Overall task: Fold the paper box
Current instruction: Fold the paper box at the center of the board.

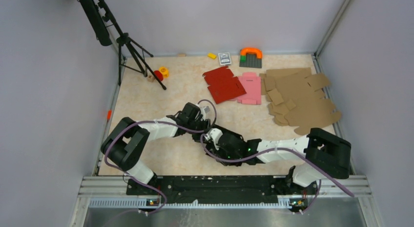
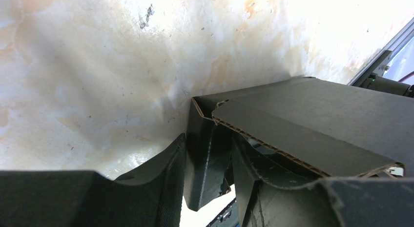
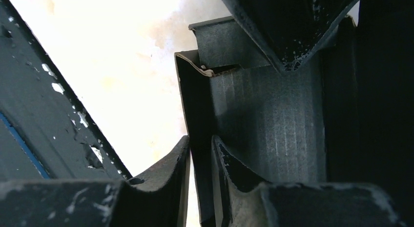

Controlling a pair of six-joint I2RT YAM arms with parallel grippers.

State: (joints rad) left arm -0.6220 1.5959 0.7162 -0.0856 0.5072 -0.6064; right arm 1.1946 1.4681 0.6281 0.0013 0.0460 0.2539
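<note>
step: mid-fold, I reckon. Walls are being stood up, nothing is locked in yet.
box state: the paper box (image 2: 312, 119) has at least one wall upright, with a flap bent over at the corner. The raw corrugated edge shows along that flap.
box location: on the desk (image 1: 161, 105), between the two claws. It sits on the arm-base side of the red blank (image 1: 223, 84), well apart from it. The wrists hide most of it in the top view.
left claw (image 2: 207, 158): one finger either side of an upright wall next to the folded corner, still part open. Not a grip on that wall yet.
right claw (image 3: 200, 149): fingers still closing on either side of a thin wall seen edge-on. Not a pinch on the box yet either.
progress: roughly halfway at best. I can't tell from these views whether the tabs, the far walls or the lid are done.
next move: hold one wall square with one claw. Use the other to push the bent flap down inside, so the tab seats behind the wall. It needs a small, slow wrist rotation, not a pull.
risk: both claws are around thin card close together, so opposing motion could crease or tear the corner. Letting go early probably lets the wall spring flat.
not in play: the red blank, and the pink blank (image 1: 250, 88) touching its right side.
</note>
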